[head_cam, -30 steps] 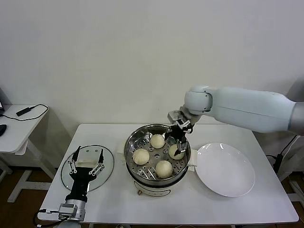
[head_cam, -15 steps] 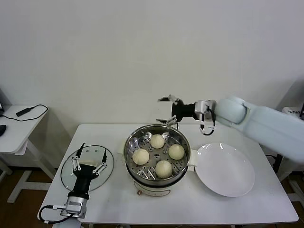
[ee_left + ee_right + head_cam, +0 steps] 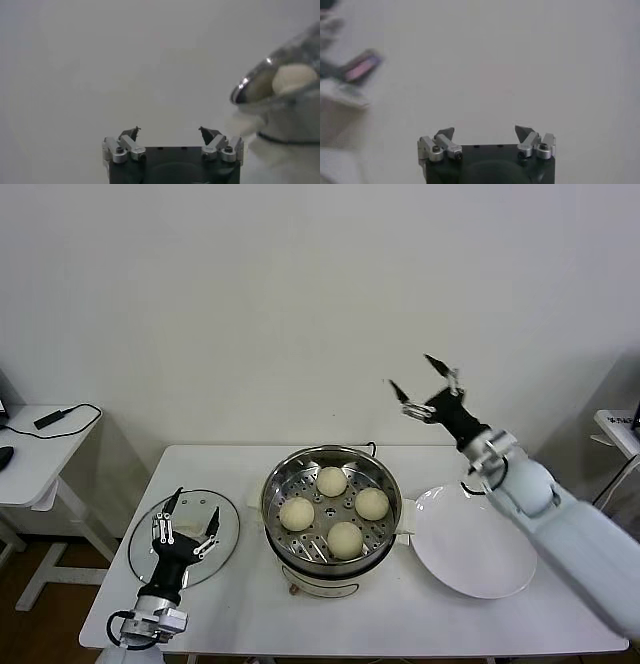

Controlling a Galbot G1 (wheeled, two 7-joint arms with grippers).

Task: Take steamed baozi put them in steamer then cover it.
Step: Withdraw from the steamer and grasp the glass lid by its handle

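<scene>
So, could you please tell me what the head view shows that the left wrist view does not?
Only the head view shows all four steamed baozi in the steamer, the glass lid beneath the left gripper, the empty white plate, and the right gripper raised with jaws open, holding nothing. Only the left wrist view shows the left gripper from behind, jaws open and empty. Both share the steamer's rim and one bun inside.

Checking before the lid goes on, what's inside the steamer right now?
Inside the steamer, four baozi sit apart on the perforated tray. Nothing covers the pot. Whatever lies under the tray is hidden.
</scene>
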